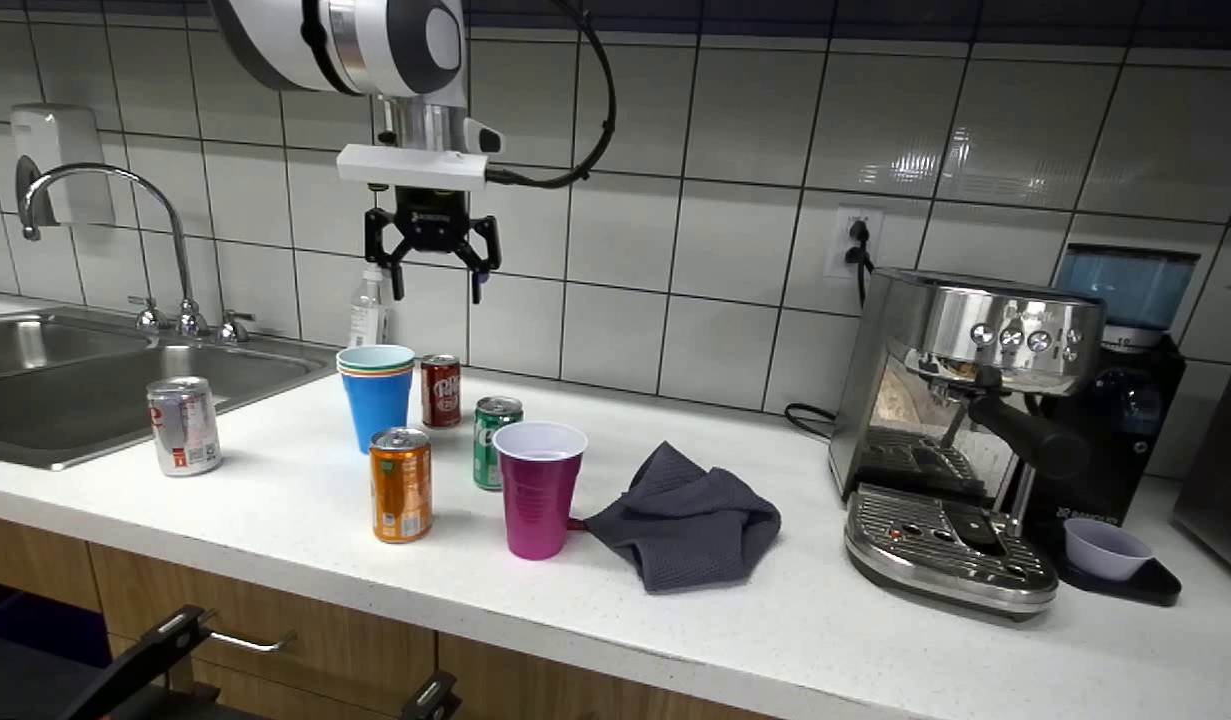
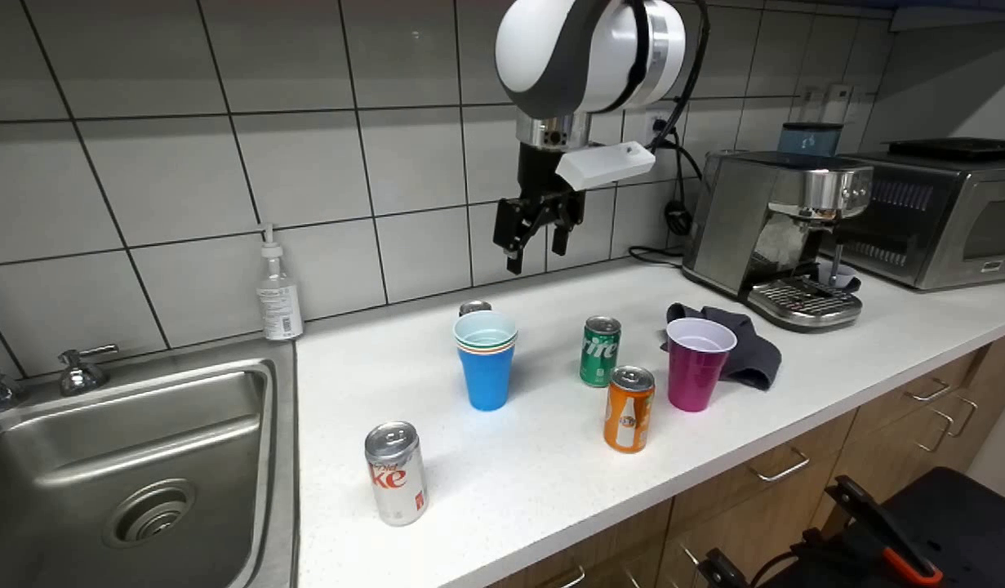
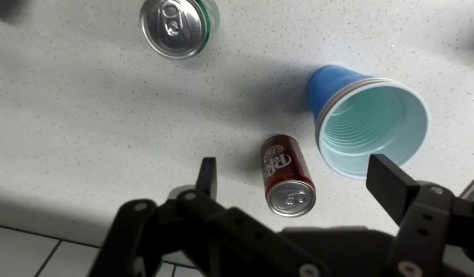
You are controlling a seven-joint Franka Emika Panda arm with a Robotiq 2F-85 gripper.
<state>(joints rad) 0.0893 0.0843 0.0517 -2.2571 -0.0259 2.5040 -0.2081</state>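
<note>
Hand (image 3: 293,161) above blue cup (image 3: 330,85), cups (image 3: 398,104) inside

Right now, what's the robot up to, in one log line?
gripper: open, empty, above counter; red can: upright, not gripped; cup stack: beside red can; green can: upright

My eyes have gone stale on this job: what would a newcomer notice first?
Probably the magenta cup, upright beside the crumpled dark cloth. Next, perhaps, the open, empty jaws, hanging higher than the blue cup stack and the dark red can. The shiny espresso machine stands out too, near the tiled wall.
</note>
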